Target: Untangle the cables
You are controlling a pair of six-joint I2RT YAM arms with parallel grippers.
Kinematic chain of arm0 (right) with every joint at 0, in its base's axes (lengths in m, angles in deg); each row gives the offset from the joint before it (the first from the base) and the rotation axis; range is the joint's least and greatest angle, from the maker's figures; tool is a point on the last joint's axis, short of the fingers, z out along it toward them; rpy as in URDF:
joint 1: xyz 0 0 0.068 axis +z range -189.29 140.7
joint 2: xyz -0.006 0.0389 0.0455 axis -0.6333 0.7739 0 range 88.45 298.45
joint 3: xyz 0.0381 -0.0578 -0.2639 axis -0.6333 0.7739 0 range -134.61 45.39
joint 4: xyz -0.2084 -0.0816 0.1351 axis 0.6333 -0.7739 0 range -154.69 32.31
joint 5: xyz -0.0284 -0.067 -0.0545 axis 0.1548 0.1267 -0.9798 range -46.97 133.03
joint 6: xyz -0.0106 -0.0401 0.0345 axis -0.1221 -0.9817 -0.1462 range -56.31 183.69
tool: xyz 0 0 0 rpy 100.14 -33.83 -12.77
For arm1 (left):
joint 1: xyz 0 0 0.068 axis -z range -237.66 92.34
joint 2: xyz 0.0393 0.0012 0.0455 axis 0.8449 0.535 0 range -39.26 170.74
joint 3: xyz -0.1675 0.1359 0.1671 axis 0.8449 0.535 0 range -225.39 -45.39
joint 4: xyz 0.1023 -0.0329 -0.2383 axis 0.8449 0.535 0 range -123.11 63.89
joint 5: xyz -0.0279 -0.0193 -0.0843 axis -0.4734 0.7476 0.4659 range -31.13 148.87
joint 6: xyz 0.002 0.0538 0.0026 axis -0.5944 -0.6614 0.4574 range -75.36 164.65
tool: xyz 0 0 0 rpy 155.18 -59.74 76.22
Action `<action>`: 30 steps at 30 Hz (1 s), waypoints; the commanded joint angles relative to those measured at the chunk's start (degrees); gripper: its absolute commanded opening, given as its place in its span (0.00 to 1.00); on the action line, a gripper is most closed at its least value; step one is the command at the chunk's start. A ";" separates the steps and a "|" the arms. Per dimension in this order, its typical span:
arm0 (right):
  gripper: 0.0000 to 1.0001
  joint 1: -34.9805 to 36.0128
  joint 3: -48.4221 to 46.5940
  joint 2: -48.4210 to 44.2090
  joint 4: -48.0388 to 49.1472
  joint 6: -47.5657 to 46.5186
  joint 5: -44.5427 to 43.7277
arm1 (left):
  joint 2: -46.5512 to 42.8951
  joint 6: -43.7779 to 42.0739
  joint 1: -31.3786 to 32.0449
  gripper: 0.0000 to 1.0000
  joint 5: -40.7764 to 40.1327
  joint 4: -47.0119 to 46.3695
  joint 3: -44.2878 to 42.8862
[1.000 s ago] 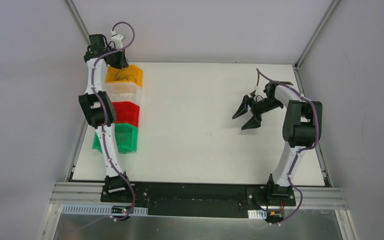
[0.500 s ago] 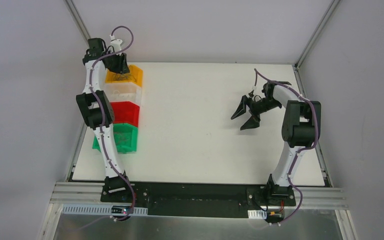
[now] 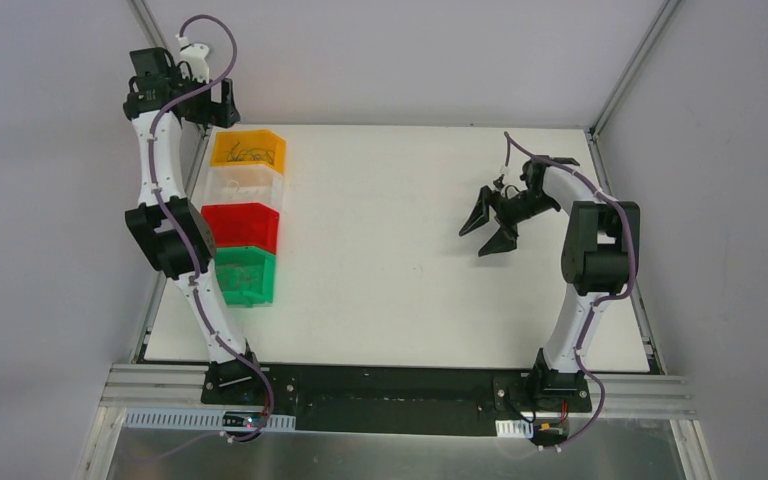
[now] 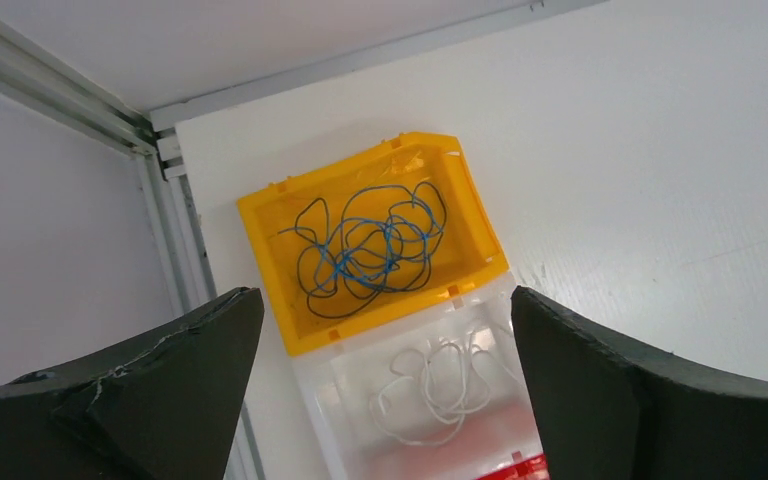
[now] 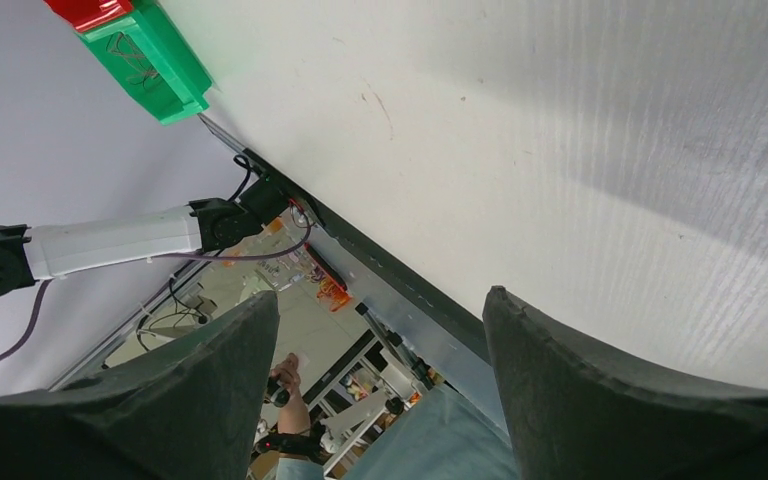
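Observation:
A loose tangle of blue and dark cables (image 4: 372, 245) lies in the yellow bin (image 4: 270, 270), which is the far bin (image 3: 260, 158) of the row in the top view. A white cable (image 4: 440, 385) lies curled in the clear bin (image 4: 320, 400) beside it. My left gripper (image 4: 385, 296) hangs open above these two bins with nothing between its fingers. In the top view the left gripper (image 3: 218, 106) sits raised at the far left corner. My right gripper (image 3: 473, 242) stands open and empty over the right half of the table (image 3: 390, 270).
Four bins stand in a row along the left edge: yellow, clear (image 3: 247, 186), red (image 3: 243, 226) and green (image 3: 246, 276). In the right wrist view, the green bin (image 5: 155, 60) holds thin wires. Metal frame rails (image 3: 155, 45) border the table.
My left gripper has opened wide and lifted back from the yellow bin toward the far left corner, leaving the cables in the bin. The right arm has barely shifted.

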 commanded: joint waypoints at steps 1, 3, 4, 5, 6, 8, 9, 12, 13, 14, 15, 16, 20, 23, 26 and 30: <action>0.78 0.15 -3.63 -3.73 -3.57 -2.09 -1.29 | -8.77 1.26 -0.17 0.99 -0.90 6.31 -0.40; 0.79 -0.14 -4.25 -4.58 -4.10 -2.75 -2.60 | -10.61 1.67 -0.18 0.99 -2.67 9.90 -0.55; 0.79 -0.57 -4.57 -5.05 -4.10 -2.93 -3.21 | -11.53 2.29 -0.13 0.99 -4.02 11.61 -0.57; 0.79 -0.96 -5.03 -5.49 -4.10 -2.87 -3.61 | -12.56 3.28 -0.10 0.99 -4.50 13.24 -0.55; 0.80 -1.16 -5.36 -5.82 -4.10 -2.66 -3.93 | -13.39 4.48 -0.10 0.99 -4.49 15.03 -0.46; 0.83 -1.76 -5.52 -6.74 -4.11 -2.22 -4.34 | -15.27 7.88 -0.14 0.99 -3.12 18.14 0.06; 0.85 -2.34 -5.10 -7.31 -4.09 -2.14 -4.89 | -16.12 9.92 -0.05 0.99 -1.78 19.75 0.51; 0.91 -2.41 -2.43 -9.58 -4.04 -2.26 -5.52 | -18.74 14.32 0.26 0.99 3.83 24.33 3.69; 0.96 -2.30 -1.35 -10.52 -3.82 -2.26 -6.21 | -19.70 15.48 0.52 0.99 5.34 25.67 5.84; 0.97 -2.29 -0.40 -11.53 -3.58 -2.30 -7.01 | -20.71 16.37 0.88 0.99 6.54 26.61 8.10; 0.98 -2.29 0.65 -12.58 -3.29 -2.39 -8.01 | -21.83 16.57 1.27 0.99 7.56 27.66 10.92; 0.98 -2.29 1.63 -13.57 -3.05 -2.57 -8.87 | -22.88 16.64 1.71 0.99 8.21 28.16 14.16; 0.99 -2.28 5.37 -16.69 -1.99 -2.81 -11.53 | -27.59 18.44 2.78 0.99 9.60 28.23 27.51; 0.99 -2.07 7.90 -18.29 -0.71 -2.75 -12.45 | -29.38 20.16 3.44 0.99 8.82 28.33 34.10; 0.99 -1.51 8.78 -18.65 -0.21 -3.02 -13.21 | -31.24 22.74 3.81 0.99 8.62 28.68 38.10; 0.99 0.80 8.80 -18.08 -0.15 -3.28 -14.21 | -35.55 23.73 5.55 0.99 3.72 26.29 41.55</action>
